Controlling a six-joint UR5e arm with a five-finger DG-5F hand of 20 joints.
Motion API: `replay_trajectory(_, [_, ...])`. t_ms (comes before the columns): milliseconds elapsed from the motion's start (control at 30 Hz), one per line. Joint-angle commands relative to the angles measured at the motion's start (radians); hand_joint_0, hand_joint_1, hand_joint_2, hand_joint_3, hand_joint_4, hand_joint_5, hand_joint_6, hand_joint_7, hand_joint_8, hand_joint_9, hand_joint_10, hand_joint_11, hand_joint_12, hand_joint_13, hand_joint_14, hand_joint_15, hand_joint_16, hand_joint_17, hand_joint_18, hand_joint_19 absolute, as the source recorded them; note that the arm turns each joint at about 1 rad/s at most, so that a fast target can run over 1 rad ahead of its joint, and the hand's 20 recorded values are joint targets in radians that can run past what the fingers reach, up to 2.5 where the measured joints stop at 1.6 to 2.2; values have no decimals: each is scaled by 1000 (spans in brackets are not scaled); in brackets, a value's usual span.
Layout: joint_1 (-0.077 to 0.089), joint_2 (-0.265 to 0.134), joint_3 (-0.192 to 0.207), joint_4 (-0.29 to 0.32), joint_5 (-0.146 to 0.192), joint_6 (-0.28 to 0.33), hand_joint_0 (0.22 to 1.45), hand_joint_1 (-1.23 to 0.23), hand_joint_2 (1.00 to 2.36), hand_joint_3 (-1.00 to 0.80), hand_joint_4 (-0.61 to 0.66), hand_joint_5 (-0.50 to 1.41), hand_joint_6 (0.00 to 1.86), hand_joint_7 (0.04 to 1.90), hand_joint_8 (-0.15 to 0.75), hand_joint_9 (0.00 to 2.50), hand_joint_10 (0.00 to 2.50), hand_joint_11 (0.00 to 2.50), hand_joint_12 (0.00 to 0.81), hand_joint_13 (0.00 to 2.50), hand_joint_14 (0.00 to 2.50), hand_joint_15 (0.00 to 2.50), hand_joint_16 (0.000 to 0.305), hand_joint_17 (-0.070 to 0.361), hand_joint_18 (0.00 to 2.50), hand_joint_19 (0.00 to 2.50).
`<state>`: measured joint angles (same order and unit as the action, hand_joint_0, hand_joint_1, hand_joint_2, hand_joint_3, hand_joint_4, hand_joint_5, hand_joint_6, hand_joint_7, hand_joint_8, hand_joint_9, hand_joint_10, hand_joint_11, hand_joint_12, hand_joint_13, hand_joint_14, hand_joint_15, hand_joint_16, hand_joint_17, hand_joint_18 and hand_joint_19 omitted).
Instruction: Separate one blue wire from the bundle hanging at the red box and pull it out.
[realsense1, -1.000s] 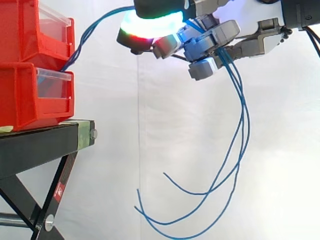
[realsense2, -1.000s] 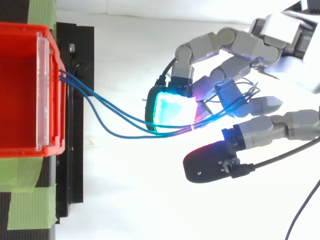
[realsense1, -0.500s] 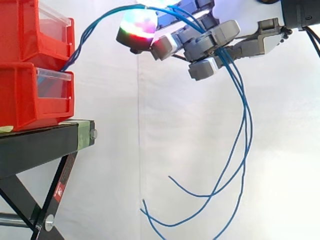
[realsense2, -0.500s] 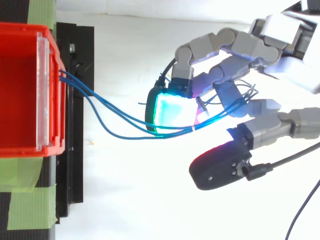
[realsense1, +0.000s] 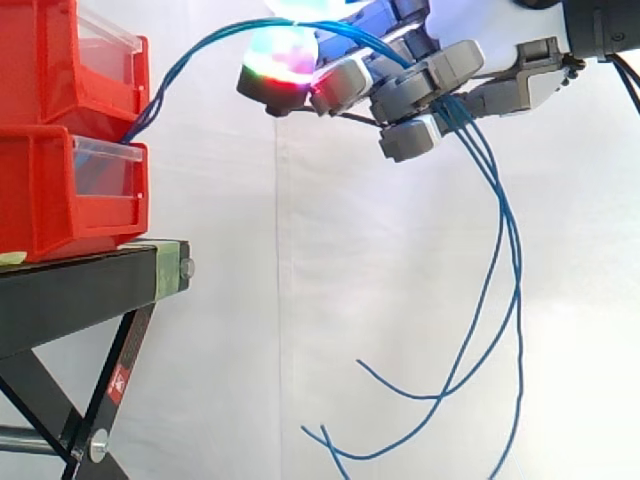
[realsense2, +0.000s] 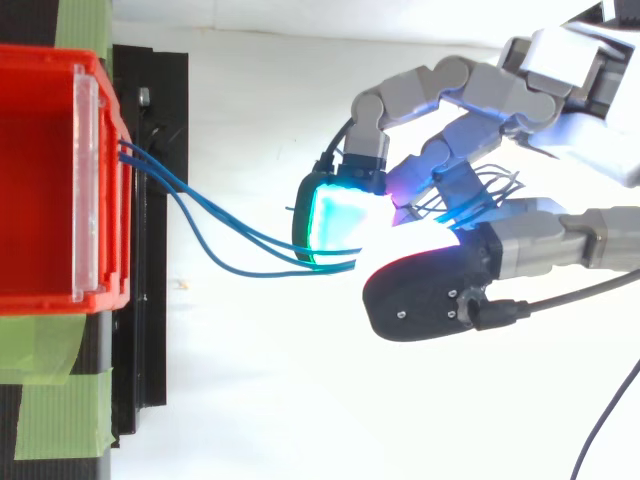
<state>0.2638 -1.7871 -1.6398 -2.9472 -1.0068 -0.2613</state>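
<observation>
Several blue wires (realsense2: 150, 167) draped across the hand (realsense1: 420, 85), pinched together by curled fingers, stretching leftward to the red bins (realsense1: 60, 190), loose tails dangling below.

no text, number or sign is showing clearly enough to be read. in the side view a small red label (realsense1: 119, 381) is sitting on the slanted leg of the black stand (realsense1: 70, 295); it is carrying a pale mark that is too small to make out.
</observation>
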Motion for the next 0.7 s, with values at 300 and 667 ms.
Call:
replay_trajectory(300, [0, 0, 0, -3, -1, 1, 687, -774, 1018, -302, 291, -267, 896, 1041, 350, 843, 269, 1628, 358, 939, 2344, 1073, 45, 101, 1003, 1502])
replay_trajectory(667, [0, 0, 0, -1, -1, 1, 693, -820, 1013, -362, 302, -275, 896, 1049, 360, 796, 313, 1631, 358, 936, 2392, 1049, 45, 100, 991, 1509])
